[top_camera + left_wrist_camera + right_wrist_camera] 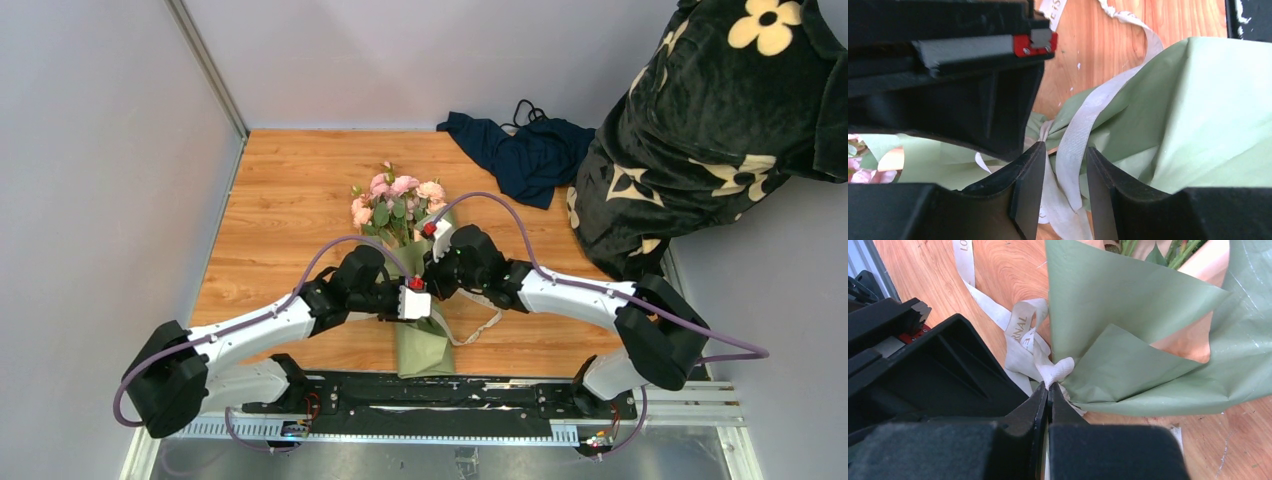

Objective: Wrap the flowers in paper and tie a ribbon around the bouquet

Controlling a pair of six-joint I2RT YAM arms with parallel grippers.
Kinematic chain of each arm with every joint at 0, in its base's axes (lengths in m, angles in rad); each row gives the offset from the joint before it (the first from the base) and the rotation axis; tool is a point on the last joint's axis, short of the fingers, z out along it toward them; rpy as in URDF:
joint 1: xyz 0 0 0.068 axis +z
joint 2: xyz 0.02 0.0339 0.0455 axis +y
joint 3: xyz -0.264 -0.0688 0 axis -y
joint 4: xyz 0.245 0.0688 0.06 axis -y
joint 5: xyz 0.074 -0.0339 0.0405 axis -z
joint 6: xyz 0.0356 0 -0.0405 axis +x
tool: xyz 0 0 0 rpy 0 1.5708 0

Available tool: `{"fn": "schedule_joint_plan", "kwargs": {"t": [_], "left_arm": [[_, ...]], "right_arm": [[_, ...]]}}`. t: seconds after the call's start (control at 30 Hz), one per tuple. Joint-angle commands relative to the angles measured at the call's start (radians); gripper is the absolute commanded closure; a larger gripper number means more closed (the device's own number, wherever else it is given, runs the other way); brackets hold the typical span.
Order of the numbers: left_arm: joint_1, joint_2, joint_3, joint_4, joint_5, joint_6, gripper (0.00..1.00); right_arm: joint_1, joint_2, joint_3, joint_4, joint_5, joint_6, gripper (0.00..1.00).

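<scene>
Bouquet axis runs near-far — flowers at far end.

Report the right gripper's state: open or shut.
Shut. In the right wrist view the right gripper has its jaws pressed together, pinching the cream ribbon beside the sage paper.

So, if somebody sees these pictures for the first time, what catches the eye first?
The pink flowers, central in the top view, rising from a sage-green paper cone, draw the eye. Both hands meet at the cone's waist, the right hand shut on the cream ribbon, the left hand open around a strand. At the far right sits black fabric with cream flower prints.
</scene>
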State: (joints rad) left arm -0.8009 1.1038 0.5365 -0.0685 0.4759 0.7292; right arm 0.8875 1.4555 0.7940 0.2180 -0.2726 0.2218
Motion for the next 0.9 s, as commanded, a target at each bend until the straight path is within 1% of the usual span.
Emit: {"fn": "schedule_joint_plan", "kwargs": {"t": [0.0, 0.1, 0.2, 0.3, 0.37, 0.4, 0.5, 0.57, 0.6, 0.7, 0.77, 0.8, 0.83, 0.87], "left_arm": [[-0.009, 0.013, -0.030, 0.035, -0.035, 0.070, 0.56], [-0.009, 0.036, -0.028, 0.063, -0.073, 0.076, 0.56], [-0.015, 0.048, -0.030, 0.064, -0.107, 0.099, 0.62], [-0.017, 0.050, -0.033, 0.064, -0.144, 0.100, 0.79], [-0.016, 0.032, -0.029, 0.064, -0.154, 0.072, 0.97], [-0.017, 0.018, -0.021, 0.064, -0.161, 0.041, 1.00], [-0.015, -0.021, 0.013, 0.091, -0.207, -0.103, 1.00], [-0.015, -0.028, 0.028, 0.077, -0.210, -0.166, 1.00], [-0.015, -0.023, 0.023, 0.076, -0.210, -0.174, 1.00], [-0.015, 0.005, -0.024, 0.135, -0.297, -0.157, 1.00], [-0.013, 0.020, -0.034, 0.173, -0.324, -0.152, 1.00], [-0.014, 0.025, -0.031, 0.182, -0.316, -0.161, 1.00], [-0.015, 0.030, -0.026, 0.188, -0.294, -0.166, 1.00], [-0.015, 0.034, -0.024, 0.190, -0.270, -0.167, 1.00]], "right_arm": [[-0.020, -0.030, -0.021, 0.018, -0.014, 0.018, 1.00], [-0.023, -0.038, -0.029, 0.018, -0.016, 0.018, 1.00], [-0.024, -0.045, -0.035, 0.020, -0.019, 0.017, 1.00], [-0.028, -0.052, -0.043, 0.021, -0.017, 0.015, 1.00], [-0.035, -0.059, -0.047, 0.016, -0.020, 0.012, 1.00], [-0.040, -0.065, -0.049, 0.012, -0.023, 0.012, 1.00], [-0.053, -0.089, -0.058, 0.003, -0.033, -0.001, 1.00], [-0.058, -0.104, -0.064, 0.004, -0.060, -0.020, 1.00], [-0.059, -0.110, -0.067, 0.004, -0.082, -0.026, 1.00], [-0.062, -0.134, -0.081, 0.023, -0.151, -0.045, 1.00], [-0.062, -0.134, -0.090, 0.041, -0.217, -0.053, 1.00], [-0.062, -0.124, -0.087, 0.043, -0.249, -0.058, 0.98], [-0.062, -0.112, -0.081, 0.039, -0.272, -0.062, 0.94], [-0.062, -0.099, -0.074, 0.025, -0.294, -0.066, 0.88]]}}
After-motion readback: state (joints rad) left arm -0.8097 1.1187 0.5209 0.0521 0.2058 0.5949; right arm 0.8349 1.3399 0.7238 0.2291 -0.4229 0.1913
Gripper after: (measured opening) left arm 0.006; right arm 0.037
